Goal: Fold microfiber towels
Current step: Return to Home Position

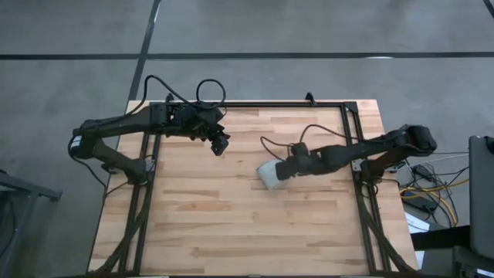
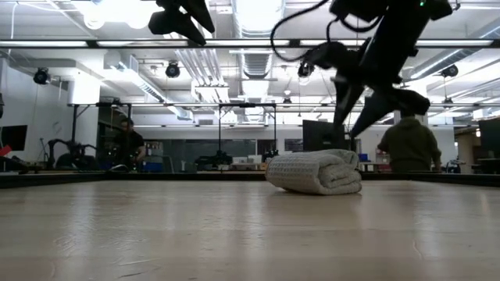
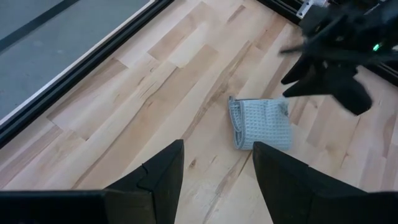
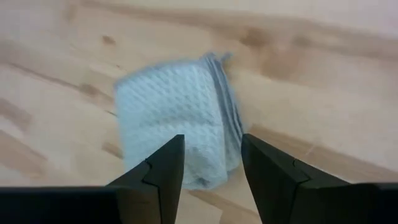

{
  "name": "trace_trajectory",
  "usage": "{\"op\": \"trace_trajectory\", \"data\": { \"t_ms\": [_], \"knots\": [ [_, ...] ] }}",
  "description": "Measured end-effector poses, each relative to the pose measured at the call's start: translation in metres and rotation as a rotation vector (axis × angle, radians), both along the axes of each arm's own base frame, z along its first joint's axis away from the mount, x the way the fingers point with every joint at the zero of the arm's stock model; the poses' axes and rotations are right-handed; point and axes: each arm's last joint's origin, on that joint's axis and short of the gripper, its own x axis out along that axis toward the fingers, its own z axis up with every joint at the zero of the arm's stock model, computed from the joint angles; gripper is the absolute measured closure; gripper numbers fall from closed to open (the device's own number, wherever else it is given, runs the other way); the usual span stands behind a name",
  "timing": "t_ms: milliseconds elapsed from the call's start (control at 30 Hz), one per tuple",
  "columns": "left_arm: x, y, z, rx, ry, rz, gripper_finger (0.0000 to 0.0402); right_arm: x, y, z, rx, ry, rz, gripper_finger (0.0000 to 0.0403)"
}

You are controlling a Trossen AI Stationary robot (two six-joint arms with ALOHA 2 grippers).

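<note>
The microfiber towel (image 1: 270, 174) is folded into a compact, roughly square bundle. A light grey-blue, waffle-textured face is turned upward, and stacked layer edges are exposed along one side. The exact layer count cannot be determined. The bundle is laid flat on the wooden table (image 1: 231, 224), right of centre.

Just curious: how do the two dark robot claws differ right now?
The left gripper hangs over the wooden table, apart from the folded grey-blue textured cloth; the right gripper hovers above it. Left is over the table's left half, right over the right. Both are open, empty.
</note>
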Motion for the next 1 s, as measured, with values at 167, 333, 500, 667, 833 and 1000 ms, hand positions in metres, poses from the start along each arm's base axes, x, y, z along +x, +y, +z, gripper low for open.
{"op": "trace_trajectory", "data": {
  "t_ms": [167,333,500,667,833,1000],
  "knots": [
    [0.0,0.0,0.0,0.0,0.0,0.0,0.0206,-0.01,-0.002,0.022,-0.047,-0.079,0.009,0.0256],
    [0.0,0.0,0.0,0.006,-0.004,-0.005,0.0206,-0.02,-0.004,0.043,-0.103,-0.151,0.059,0.0266],
    [0.002,0.0,0.003,0.053,-0.019,-0.045,0.0206,-0.024,-0.004,0.061,-0.178,-0.24,0.169,0.0276],
    [0.005,0.001,0.007,0.119,-0.051,-0.067,0.0206,-0.022,-0.004,0.084,-0.283,-0.397,0.268,0.0283],
    [0.006,0.003,0.009,0.198,-0.044,-0.049,0.0206,-0.027,-0.005,0.106,-0.385,-0.524,0.335,0.0287],
    [0.006,0.003,0.01,0.227,-0.039,-0.051,0.0206,-0.04,-0.006,0.119,-0.434,-0.567,0.362,0.0284]
  ]
}}
